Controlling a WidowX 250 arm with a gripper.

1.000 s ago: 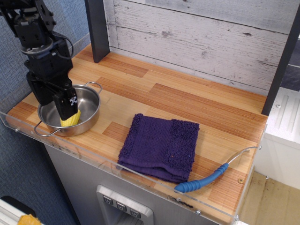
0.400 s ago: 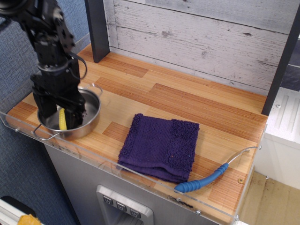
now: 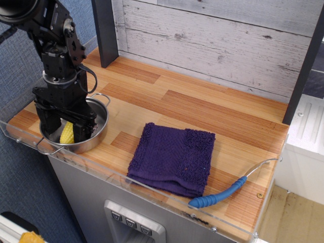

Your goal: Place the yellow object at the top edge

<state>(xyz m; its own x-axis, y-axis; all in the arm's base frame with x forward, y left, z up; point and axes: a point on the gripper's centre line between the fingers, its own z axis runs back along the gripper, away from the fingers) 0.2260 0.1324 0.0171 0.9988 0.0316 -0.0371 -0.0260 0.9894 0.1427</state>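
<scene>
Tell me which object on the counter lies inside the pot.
The yellow corn: it sits in the pot between the gripper fingers, unlike the cloth and blue-handled tool.

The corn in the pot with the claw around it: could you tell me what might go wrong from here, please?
1. The corn sits low in the steel pot, between the claw fingers; a loose grip could let it slip back during lifting.
2. The fingers are close to the pot wall, so a sideways pull might drag or tip the pot, which stands near the counter's front edge.
</scene>
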